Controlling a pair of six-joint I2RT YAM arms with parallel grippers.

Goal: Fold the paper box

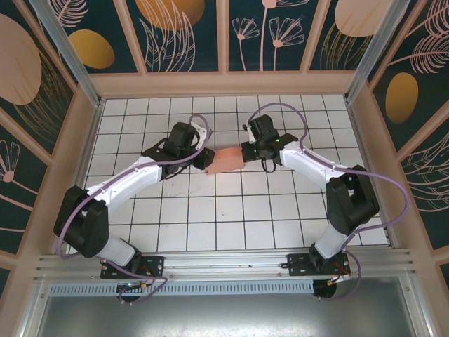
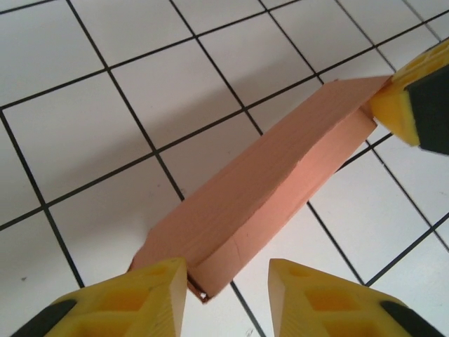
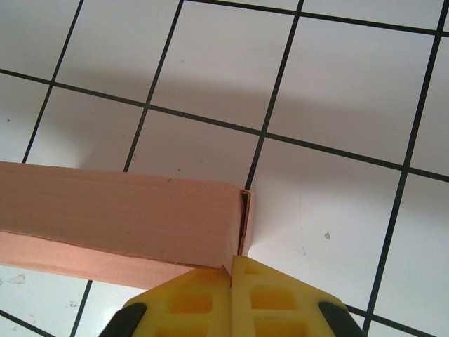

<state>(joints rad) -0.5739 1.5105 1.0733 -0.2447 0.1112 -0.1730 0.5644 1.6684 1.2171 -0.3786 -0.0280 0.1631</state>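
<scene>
The paper box (image 1: 226, 160) is folded into a long, flat salmon-pink box and is held just above the white tiles between the two arms. My right gripper (image 3: 231, 261) is shut on a thin wall at the box's end (image 3: 119, 210), beside a slightly gaping end flap. In the left wrist view the box (image 2: 266, 182) runs away from me to the right gripper's yellow finger (image 2: 410, 98). My left gripper (image 2: 226, 270) straddles the near end. Its left finger (image 2: 140, 295) touches the box, while the right finger (image 2: 330, 302) stands clear of it, so the jaws are open.
The white tiled floor (image 1: 210, 217) spreads out on every side of the box. Wooden walls (image 1: 224, 83) with dark painted panels enclose it at the back and sides. Both arm bases (image 1: 133, 265) are bolted to the metal rail at the near edge.
</scene>
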